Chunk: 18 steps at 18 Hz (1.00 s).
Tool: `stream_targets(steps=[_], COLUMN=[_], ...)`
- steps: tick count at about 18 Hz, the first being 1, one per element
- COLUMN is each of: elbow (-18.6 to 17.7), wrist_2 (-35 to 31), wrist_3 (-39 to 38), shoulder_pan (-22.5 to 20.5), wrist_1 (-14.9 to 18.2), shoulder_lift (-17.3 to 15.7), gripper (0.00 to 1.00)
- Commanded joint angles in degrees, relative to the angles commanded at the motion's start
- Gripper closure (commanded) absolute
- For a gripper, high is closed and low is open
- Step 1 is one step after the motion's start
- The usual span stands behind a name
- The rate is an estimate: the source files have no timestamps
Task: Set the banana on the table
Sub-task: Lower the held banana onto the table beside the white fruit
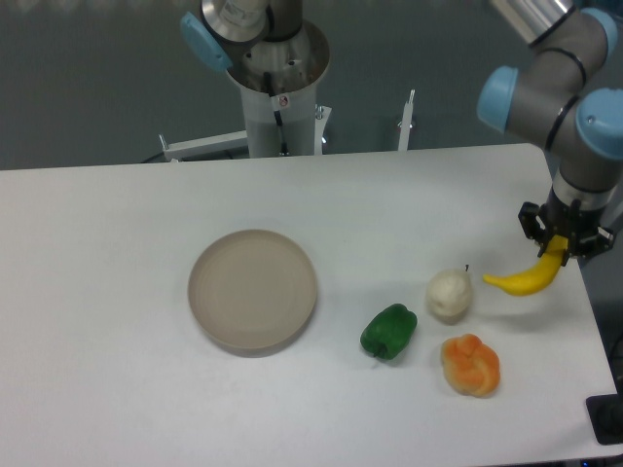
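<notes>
A small, curved, bright-yellow banana hangs near the right edge of the white bench, at about 3 o'clock in the view. Its upper end is pinched between the two fingers of the tool, which is closed on it; the rest of the fruit curves down and to the left, its free tip pointing toward 9 o'clock. The lower part does not touch the bench surface.

Just beside the free tip, at 9 o'clock from the banana, sits a pale, rounded white fruit with a short dark stem. At 7 o'clock from the banana lies a lumpy orange-brown bread roll. Left of that, near the white fruit, rests a green pepper. Well apart, toward the middle of the bench, is a round beige plate. The robot's base column stands behind the bench at 12 o'clock.
</notes>
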<state>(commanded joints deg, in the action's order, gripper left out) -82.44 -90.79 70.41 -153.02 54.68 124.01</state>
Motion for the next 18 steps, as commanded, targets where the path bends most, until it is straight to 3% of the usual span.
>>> stream_targets(steps=[10,18], elbow=[2.6,3.0], wrist_2=[0.0,0.0], wrist_3=[-4.7,-9.4], shoulder_pan=[0.4,1.0], wrist_1=[-0.4,-0.4], shoulder_lift=[5.4,6.9], gripper=[0.74,0.74])
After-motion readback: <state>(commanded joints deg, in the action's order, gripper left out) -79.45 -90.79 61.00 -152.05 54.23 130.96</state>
